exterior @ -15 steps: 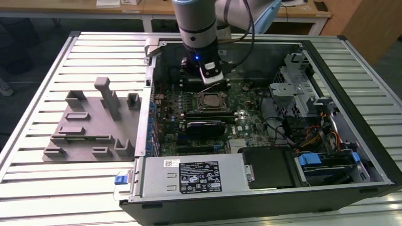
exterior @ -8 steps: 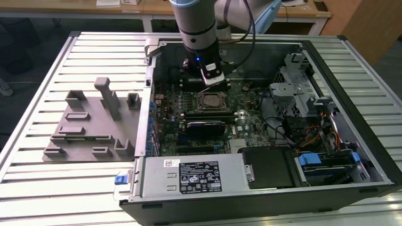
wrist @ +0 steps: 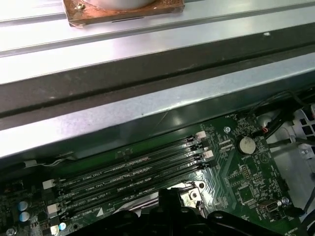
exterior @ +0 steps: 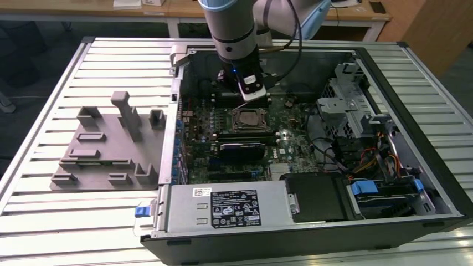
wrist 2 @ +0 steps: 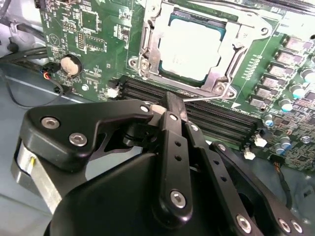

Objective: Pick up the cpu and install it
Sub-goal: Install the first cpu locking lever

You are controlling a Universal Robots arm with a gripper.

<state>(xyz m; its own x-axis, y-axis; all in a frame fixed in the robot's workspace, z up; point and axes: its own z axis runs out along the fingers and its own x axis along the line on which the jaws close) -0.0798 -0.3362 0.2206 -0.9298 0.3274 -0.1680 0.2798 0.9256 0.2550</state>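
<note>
The small flat square cpu, silver-topped with a thin pale-green rim, is seen lying in the black square socket frame with metal bracket on the green motherboard. In the exterior view the same cpu is found near the middle of the open black and grey computer case, which rests on a ribbed metal table.

The black linked-finger gripper is held above the board, just beside the socket and over the black memory slots. Its fingers are brought together at the tips, with no gap visible between them, and nothing is held in them. The cpu is not touched by the gripper.

In the exterior view the gripper is carried by a grey and pale-blue robot arm reaching down into the case. A grey plastic tray with upright blocks is placed on the table toward the exterior view's left, apart from the case. In the first wrist view the memory slots and a round silver coin cell are shown on the board.
</note>
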